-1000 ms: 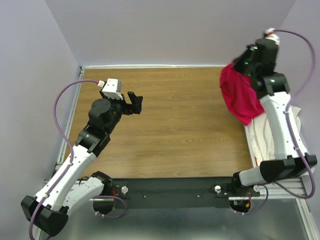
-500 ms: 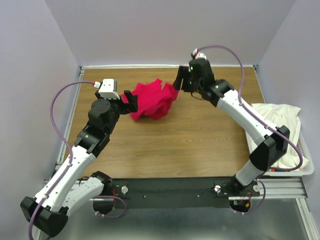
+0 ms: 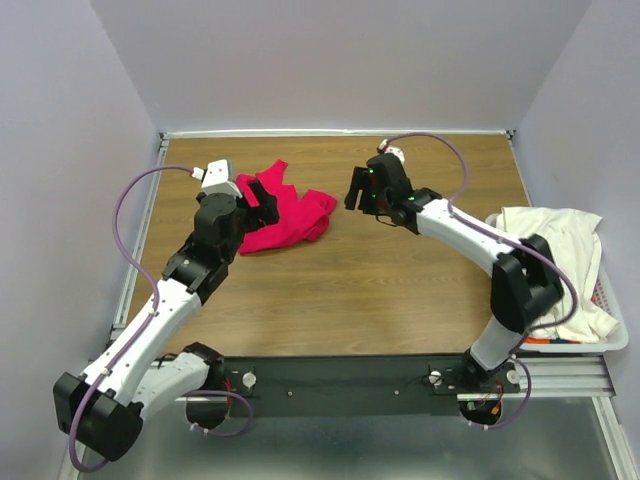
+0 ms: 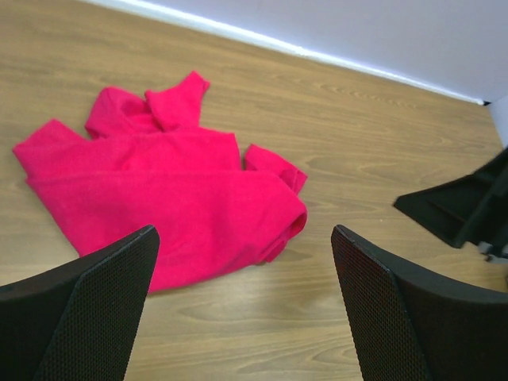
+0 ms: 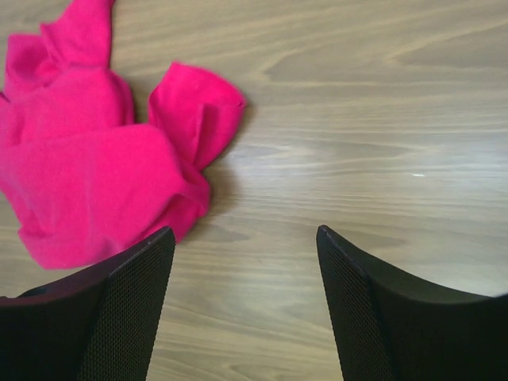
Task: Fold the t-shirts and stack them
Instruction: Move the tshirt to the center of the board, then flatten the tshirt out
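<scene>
The red t-shirt [image 3: 285,215] is soft matt cloth, rumpled. The surface [image 3: 400,290] is smooth wood grain with slight sheen. The basket [image 3: 612,343] is white plastic.

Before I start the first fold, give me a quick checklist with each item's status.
1. red t-shirt lies loose on the table, not gripped: ok.
2. red t-shirt spread flat: not ok, it is crumpled and bunched.
3. left gripper open, at the shirt's left side: ok.
4. right gripper open, beside the shirt, apart from it: ok.
5. cream t-shirt out of the way on the basket: ok.
</scene>
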`<state>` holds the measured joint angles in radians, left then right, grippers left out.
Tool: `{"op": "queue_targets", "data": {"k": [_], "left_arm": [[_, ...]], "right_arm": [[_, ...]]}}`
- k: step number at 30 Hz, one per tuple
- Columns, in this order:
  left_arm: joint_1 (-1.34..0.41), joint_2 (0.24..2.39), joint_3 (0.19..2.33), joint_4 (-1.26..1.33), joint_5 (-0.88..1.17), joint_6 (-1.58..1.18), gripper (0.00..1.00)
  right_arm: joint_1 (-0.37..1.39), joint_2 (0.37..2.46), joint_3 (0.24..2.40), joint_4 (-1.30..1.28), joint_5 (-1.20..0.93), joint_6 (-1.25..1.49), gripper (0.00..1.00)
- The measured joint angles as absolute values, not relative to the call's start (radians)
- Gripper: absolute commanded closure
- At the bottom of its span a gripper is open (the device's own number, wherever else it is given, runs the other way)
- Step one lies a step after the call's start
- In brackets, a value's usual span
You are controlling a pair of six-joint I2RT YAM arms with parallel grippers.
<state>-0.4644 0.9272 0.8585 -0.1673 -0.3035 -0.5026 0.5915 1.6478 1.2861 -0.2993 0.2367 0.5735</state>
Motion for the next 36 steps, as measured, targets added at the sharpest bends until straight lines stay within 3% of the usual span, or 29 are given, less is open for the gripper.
{"op": "queue_targets", "data": {"k": [9,19,23,29,33,35,36], "left_arm": [[-0.348,0.978,0.752,-0.171,-0.296,-0.629,0.06],[-0.217,1.201,0.627,-0.144,-0.256,-0.803,0.14],[-0.217,1.252,0.612,-0.144,-0.262,-0.860,0.18],[-0.216,1.343,0.611,-0.104,-0.308,-0.908,0.26],[-0.216,1.415,0.613,-0.053,-0.332,-0.912,0.37],[-0.216,1.439,0.620,-0.027,-0.339,-0.911,0.51],[-0.216,1.448,0.626,-0.014,-0.339,-0.908,0.71]], "right_arm": [[0.607,1.987,1.357,-0.109,0.022,0.636,0.21],[0.628,2.092,1.417,0.021,-0.052,0.696,0.29],[0.628,2.103,1.417,0.052,-0.065,0.713,0.39],[0.628,2.118,1.416,0.081,-0.088,0.734,0.66],[0.628,2.119,1.416,0.087,-0.092,0.736,0.84],[0.628,2.119,1.414,0.089,-0.092,0.733,0.94],[0.628,2.118,1.411,0.091,-0.092,0.733,0.97]]}}
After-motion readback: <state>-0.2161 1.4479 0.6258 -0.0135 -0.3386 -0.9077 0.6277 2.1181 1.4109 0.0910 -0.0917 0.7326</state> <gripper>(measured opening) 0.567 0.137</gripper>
